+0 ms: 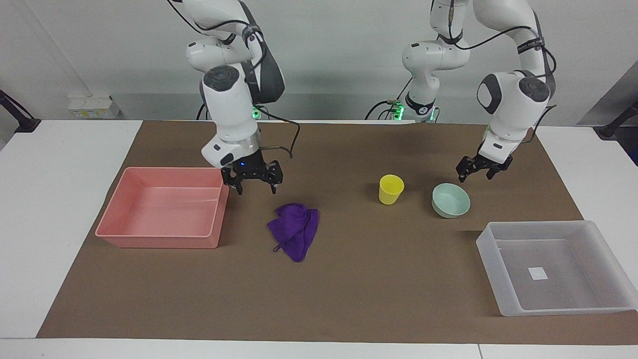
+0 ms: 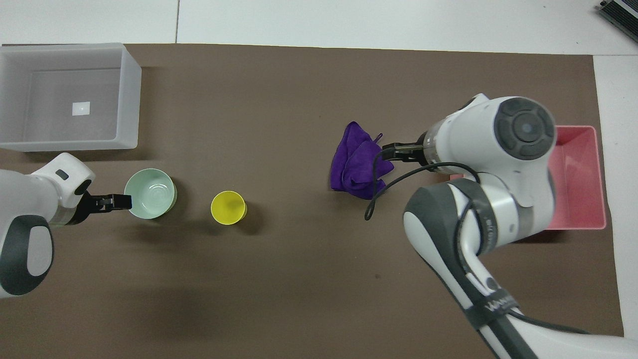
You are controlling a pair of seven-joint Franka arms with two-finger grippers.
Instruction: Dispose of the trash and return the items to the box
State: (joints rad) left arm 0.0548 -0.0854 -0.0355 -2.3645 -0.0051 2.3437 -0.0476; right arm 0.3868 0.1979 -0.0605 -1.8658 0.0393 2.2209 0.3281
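The purple rag (image 1: pixel 295 229) lies crumpled on the brown mat mid-table; it also shows in the overhead view (image 2: pixel 360 167). The yellow cup (image 1: pixel 391 189) (image 2: pixel 228 207) stands upright beside the mint-green bowl (image 1: pixel 450 200) (image 2: pixel 150 193). The translucent box (image 1: pixel 488 271) (image 2: pixel 128 99) sits empty at the left arm's end. My right gripper (image 1: pixel 254 185) (image 2: pixel 394 152) is open and empty, well above the mat between the pink bin's corner and the rag. My left gripper (image 1: pixel 476 174) (image 2: pixel 119 201) is open and empty, low by the bowl's rim.
A pink bin (image 1: pixel 164 242) stands empty at the right arm's end; the right arm covers part of it in the overhead view (image 2: pixel 583 179). The brown mat (image 1: pixel 379 289) covers most of the white table.
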